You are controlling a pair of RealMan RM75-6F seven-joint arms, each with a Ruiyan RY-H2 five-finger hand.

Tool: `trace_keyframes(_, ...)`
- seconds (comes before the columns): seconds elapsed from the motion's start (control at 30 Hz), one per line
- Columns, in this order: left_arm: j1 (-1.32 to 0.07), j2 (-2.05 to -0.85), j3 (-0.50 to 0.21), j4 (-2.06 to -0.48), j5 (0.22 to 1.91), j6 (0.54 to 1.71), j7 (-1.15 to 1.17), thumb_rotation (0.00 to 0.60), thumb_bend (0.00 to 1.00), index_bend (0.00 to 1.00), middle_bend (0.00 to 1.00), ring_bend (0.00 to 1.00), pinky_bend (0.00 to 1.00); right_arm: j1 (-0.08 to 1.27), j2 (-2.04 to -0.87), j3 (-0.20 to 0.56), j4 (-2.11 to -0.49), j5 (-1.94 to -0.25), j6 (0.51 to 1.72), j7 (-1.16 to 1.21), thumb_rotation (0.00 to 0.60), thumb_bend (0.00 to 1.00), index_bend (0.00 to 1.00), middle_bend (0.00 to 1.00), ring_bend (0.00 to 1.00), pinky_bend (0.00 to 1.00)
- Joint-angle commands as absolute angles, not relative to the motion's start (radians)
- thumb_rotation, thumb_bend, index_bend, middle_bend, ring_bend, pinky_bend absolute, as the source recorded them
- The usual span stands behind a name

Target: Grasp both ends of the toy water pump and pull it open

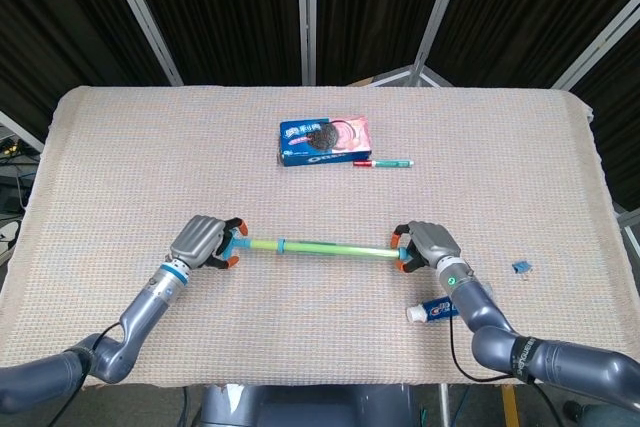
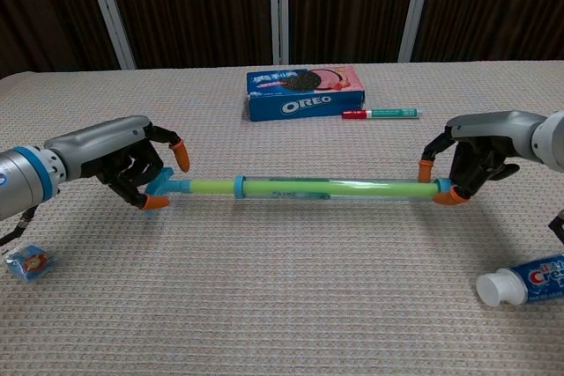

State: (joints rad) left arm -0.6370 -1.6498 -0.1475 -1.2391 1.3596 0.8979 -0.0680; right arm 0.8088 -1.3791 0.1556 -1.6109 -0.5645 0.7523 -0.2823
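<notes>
My left hand [image 2: 123, 160] holds the blue handle end of the toy water pump [image 2: 308, 188], which lies across the near middle of the table [image 1: 120, 157], and my right hand [image 2: 471, 156] pinches its right end. The chest view shows the orange fingertips [image 2: 180, 156] around the handle and a small blue packet [image 2: 28, 261] at near left. The head view alone shows a small blue thing [image 1: 521, 268] at right, and far behind the pump the cookie box [image 1: 325, 140] is closed, its inside hidden.

My left hand [image 2: 132, 165] grips the blue handle end of the toy water pump [image 2: 308, 188]; my right hand [image 2: 471, 160] pinches its other end. I see an Oreo box [image 2: 304, 92] behind and a toothpaste tube [image 2: 522, 280] near right.
</notes>
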Motion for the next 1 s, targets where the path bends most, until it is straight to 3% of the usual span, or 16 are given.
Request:
trace_keyframes(0.03, -0.652, -1.672, -0.154, -1.212, 1.356, 0.893, -0.086, 0.6, 0.3, 0.38, 0.81, 0.79, 0.96, 0.811, -1.375, 0.149, -1.614, -0.574, 0.756, -0.282, 0.6, 0.52, 0.64, 0.99, 1.0, 1.0)
trace_keyframes(1.0, -0.684, -1.726, -0.127, -1.158, 1.333, 0.862, -0.103, 0.6, 0.39, 0.45, 0.81, 0.79, 0.96, 0.822, -1.367, 0.114, -1.623, -0.6, 0.778, -0.262, 0.6, 0.52, 0.64, 0.99, 1.0, 1.0)
